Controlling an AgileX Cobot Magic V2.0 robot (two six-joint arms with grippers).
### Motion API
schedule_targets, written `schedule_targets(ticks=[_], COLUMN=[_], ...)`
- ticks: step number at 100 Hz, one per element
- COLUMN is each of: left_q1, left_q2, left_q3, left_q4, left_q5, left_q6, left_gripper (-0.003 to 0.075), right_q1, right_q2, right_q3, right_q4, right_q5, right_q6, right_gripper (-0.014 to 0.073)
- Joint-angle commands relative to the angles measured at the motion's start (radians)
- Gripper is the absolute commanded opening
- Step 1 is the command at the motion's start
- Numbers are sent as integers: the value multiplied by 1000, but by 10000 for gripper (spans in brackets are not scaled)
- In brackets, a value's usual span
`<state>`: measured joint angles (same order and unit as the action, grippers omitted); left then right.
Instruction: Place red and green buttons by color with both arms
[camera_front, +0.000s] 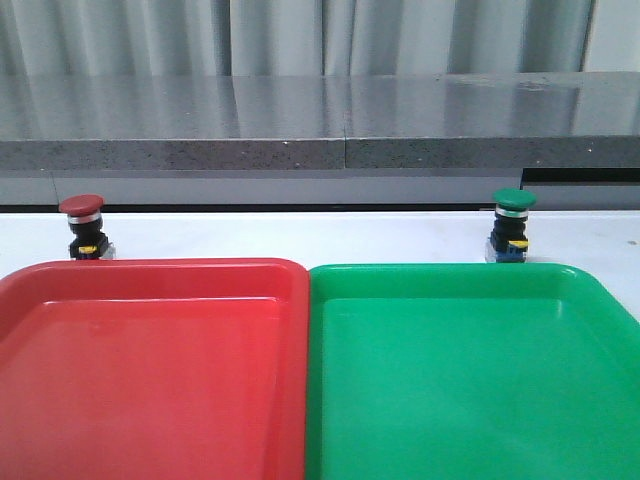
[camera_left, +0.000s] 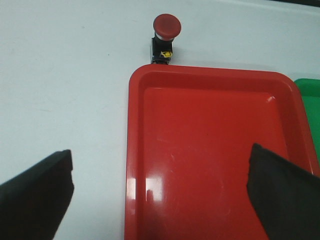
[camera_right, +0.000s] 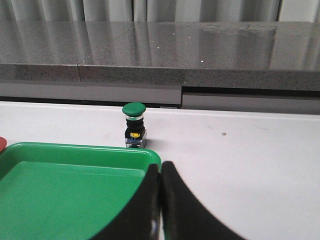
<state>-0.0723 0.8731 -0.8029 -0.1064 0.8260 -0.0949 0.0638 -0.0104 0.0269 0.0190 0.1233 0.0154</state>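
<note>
Black fingers of our left gripper (camera_left: 160, 192) sit nearest the lens, spread wide apart with nothing between them, hanging above the near part of the red tray (camera_left: 135, 150). Our right gripper (camera_right: 160, 200) has its two fingers pressed together, also holding nothing, well above the table at the right side of the green tray (camera_right: 75, 152).

Moving outward from the left gripper, the red button (camera_left: 166, 37) stands upright on the white table (camera_left: 60, 90), just beyond the red tray's far rim, close to its left corner. Beyond the right gripper, the green button (camera_right: 134, 125) stands upright on the table just past the green tray's far edge.

From the front view, the red tray (camera_front: 150, 275) and green tray (camera_front: 450, 275) lie side by side with their inner rims touching, each button behind the tray of its own colour. We judge that this layout lets each arm serve its own side. Neither button is in a tray yet. We would expect the right fingers to need opening before any grasp.
</note>
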Motion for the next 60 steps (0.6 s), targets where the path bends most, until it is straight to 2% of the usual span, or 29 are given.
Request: schedule_targets(ticks=[1, 42, 60], left_q1=[2, -96, -107], left_q2=[74, 409, 569], left_q3=[-76, -294, -391], left_q4=[-20, 0, 16], left_q5=[-105, -200, -210], left_q6=[17, 32, 32], left_gripper=[670, 670, 670], right_q1=[-6, -6, -6], right_q2=[-20, -20, -20], right_q3=[-14, -14, -14], right_q4=[-11, -11, -11], right_q5=[-86, -86, -86], right_q6=[0, 0, 0], right_gripper=[-109, -109, -109])
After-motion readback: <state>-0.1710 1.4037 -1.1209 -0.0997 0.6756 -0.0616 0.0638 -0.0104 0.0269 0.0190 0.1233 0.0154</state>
